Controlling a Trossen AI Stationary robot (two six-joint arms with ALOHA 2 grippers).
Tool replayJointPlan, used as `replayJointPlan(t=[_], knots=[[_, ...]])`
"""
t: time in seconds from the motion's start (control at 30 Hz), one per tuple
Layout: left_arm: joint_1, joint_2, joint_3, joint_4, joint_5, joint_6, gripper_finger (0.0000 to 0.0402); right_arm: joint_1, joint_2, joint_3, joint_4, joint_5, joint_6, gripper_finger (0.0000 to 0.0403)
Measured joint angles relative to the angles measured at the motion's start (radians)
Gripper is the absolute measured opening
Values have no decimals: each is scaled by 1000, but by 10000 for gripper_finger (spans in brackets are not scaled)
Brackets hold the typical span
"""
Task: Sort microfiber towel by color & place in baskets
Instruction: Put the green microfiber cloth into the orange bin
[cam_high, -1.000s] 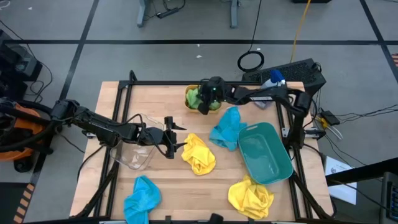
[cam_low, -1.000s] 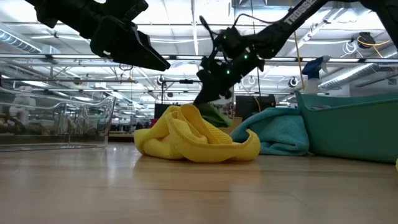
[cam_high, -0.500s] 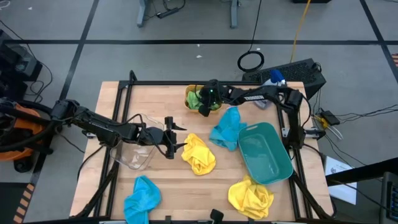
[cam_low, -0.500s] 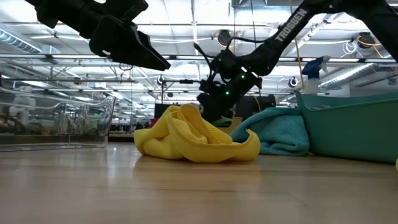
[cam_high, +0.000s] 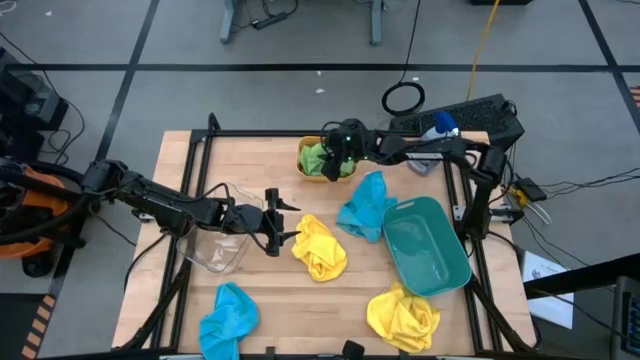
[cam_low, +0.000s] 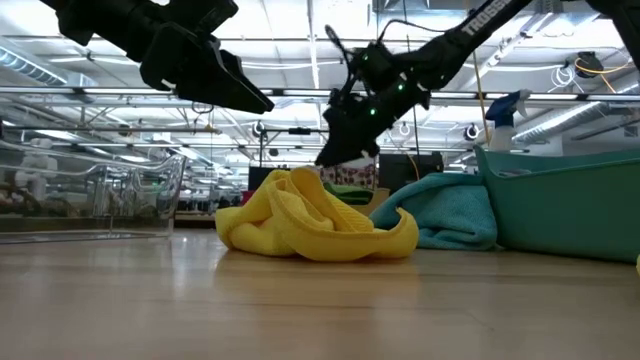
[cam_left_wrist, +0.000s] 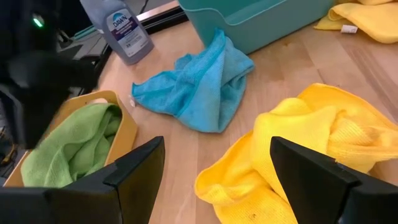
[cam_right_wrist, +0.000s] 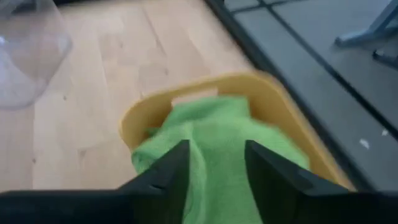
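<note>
right gripper (cam_high: 335, 163) over the yellow bin (cam_high: 306, 157), fingers spread above green towels (cam_high: 322, 160)
high view: left gripper (cam_high: 285, 222) spread beside a yellow towel (cam_high: 320, 247); right wrist view: green cloth fills the bin, nothing pinched.

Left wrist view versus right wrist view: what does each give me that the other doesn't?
Only the left wrist view shows a yellow towel, a blue towel, the teal basket, a spray bottle and a second yellow towel beyond the basket. Only the right wrist view shows the clear basket and the floor past the table edge. Both show the orange-yellow basket with green towel in it.
</note>
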Motion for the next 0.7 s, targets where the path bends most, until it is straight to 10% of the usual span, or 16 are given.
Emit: replayJointPlan(t=[0.23, 0.7], knots=[[0, 0, 0, 0, 0, 0, 297, -1, 2, 1, 25, 42, -22, 189], [0, 0, 0, 4, 8, -19, 297, -7, 172, 0, 65, 44, 19, 17]])
